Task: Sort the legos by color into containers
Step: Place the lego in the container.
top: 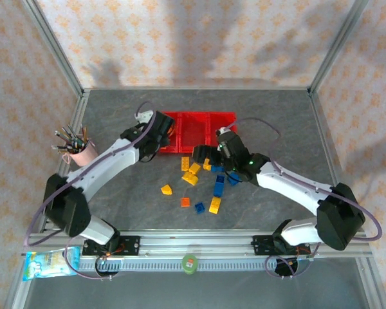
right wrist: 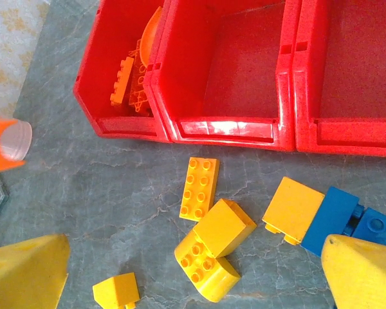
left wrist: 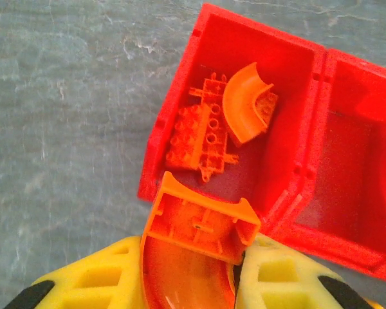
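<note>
A fixed camera high behind the arm bases [top: 109, 246] looks down across the whole table [top: 116, 122], while the left wrist camera hangs close above the end bin of the red containers [left wrist: 309, 109], the same row the right wrist camera faces from low over the scattered legos [right wrist: 199, 188]

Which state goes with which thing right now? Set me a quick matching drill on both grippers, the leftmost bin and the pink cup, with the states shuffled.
Things:
1. left gripper
2. right gripper
3. leftmost bin
4. pink cup

States:
A. open above yellow bricks lying on the table
B. holds pens
C. shut on a curved orange brick
D. has orange bricks lying inside

Pairs: 1-C, 2-A, 3-D, 4-B
</note>
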Controlling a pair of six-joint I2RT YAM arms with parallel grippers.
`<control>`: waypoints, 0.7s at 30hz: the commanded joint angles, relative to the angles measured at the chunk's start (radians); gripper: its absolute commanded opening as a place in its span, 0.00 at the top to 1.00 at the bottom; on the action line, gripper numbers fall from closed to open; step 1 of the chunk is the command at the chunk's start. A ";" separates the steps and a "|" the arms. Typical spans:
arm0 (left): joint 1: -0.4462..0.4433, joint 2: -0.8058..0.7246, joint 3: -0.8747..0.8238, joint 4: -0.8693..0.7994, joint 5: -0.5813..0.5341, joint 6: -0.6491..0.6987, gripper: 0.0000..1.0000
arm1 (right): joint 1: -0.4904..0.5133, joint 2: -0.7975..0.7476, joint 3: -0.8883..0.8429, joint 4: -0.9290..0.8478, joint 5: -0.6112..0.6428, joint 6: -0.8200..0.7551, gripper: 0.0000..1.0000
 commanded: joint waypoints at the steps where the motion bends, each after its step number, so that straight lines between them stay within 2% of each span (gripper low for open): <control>1: 0.044 0.106 0.097 0.058 0.001 0.136 0.72 | -0.006 0.021 0.033 0.006 0.023 0.011 0.00; 5: 0.079 0.283 0.293 -0.001 -0.014 0.206 0.72 | -0.017 0.025 0.020 0.012 0.023 0.023 0.00; 8: 0.091 0.375 0.357 0.018 0.001 0.242 0.72 | -0.018 0.021 0.013 0.011 0.029 0.024 0.00; 12: 0.102 0.492 0.435 -0.035 -0.003 0.245 0.71 | -0.021 0.006 0.002 0.010 0.035 0.026 0.00; 14: 0.102 0.505 0.451 -0.040 -0.011 0.251 0.66 | -0.023 -0.001 0.000 0.011 0.037 0.024 0.00; 16: 0.102 0.504 0.466 -0.044 -0.011 0.258 0.56 | -0.026 -0.002 0.003 0.011 0.038 0.019 0.00; 21: 0.102 0.466 0.481 -0.049 0.028 0.277 0.45 | -0.033 0.001 0.025 0.002 0.039 0.007 0.00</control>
